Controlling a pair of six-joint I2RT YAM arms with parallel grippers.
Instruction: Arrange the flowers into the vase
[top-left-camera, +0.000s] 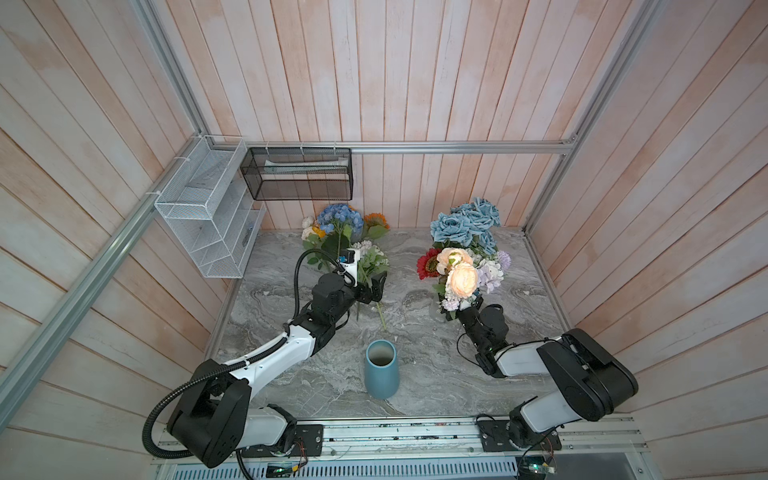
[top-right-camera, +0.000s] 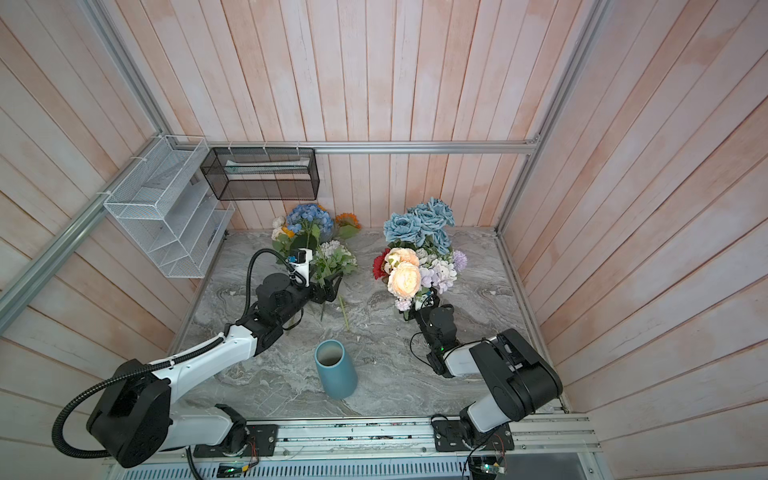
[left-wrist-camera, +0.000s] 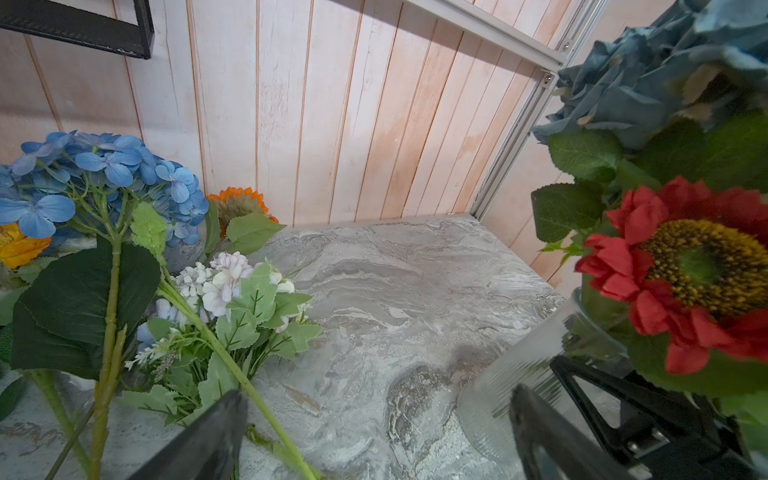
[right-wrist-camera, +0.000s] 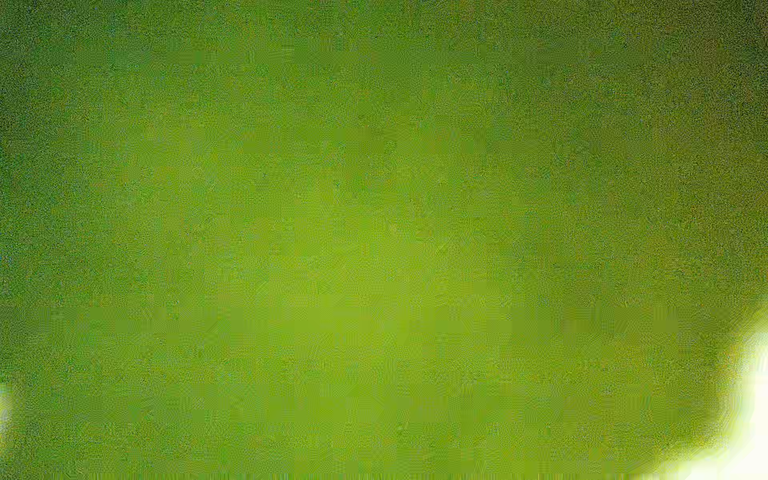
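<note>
While leaves blind the right wrist view, right gripper (top-left-camera: 466, 306): buried under the standing flowers (top-left-camera: 461, 266) at 1 o'clock; its jaws are partly open.
Left gripper (top-left-camera: 372, 286): jaws spread wide over loose stems (top-left-camera: 380, 316) at 11 o'clock.
Blue vase (top-left-camera: 381, 370): empty, at 6 o'clock.
Risk: crossed stems could be dragged together, and the glass vase (left-wrist-camera: 511, 365) could be tipped by a nudge.
</note>
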